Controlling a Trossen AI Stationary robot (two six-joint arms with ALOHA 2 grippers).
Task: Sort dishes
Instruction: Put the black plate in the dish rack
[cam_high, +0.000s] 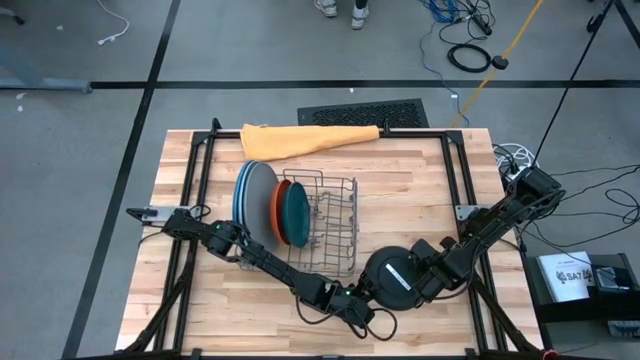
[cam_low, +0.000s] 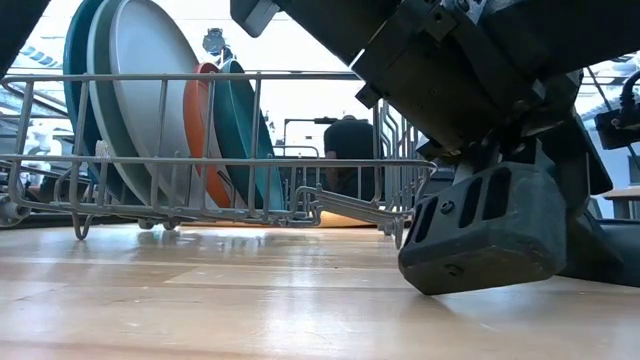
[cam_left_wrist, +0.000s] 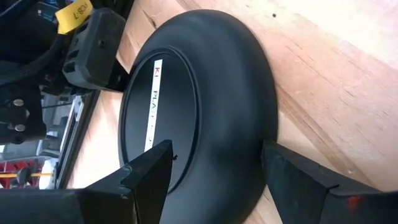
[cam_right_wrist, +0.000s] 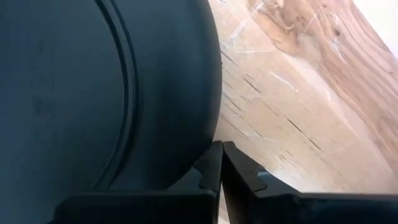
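A black plate (cam_high: 395, 272) with a white stripe on its base lies upside down on the table near the front edge. My left gripper (cam_high: 352, 298) is at its left rim, open. In the left wrist view one finger (cam_left_wrist: 149, 174) stands over the plate's base ring (cam_left_wrist: 186, 93) and the other (cam_left_wrist: 298, 180) outside the rim, next to the wood. My right gripper (cam_high: 425, 280) is shut at the plate's right rim. Large light blue and grey plates (cam_high: 250, 198), an orange one (cam_high: 279, 208) and a teal one (cam_high: 297, 212) stand on edge in the wire rack (cam_high: 335, 225). My left gripper has the plate's rim (cam_left_wrist: 264, 118) between its open fingers, coming in at a slant from the table's left; I cannot tell whether either finger touches the plate. My right gripper's shut fingertips (cam_right_wrist: 214, 165) are at the outer edge of the plate's rim (cam_right_wrist: 208, 124), low on the table, coming from the right; the plate lies flat on the wood.
The rack (cam_low: 200, 160) stands mid-table behind the plate, its right half without dishes. A folded orange cloth (cam_high: 305, 140) lies at the far edge. A black frame runs along the table's sides. Bare wood lies left of the rack and along the front.
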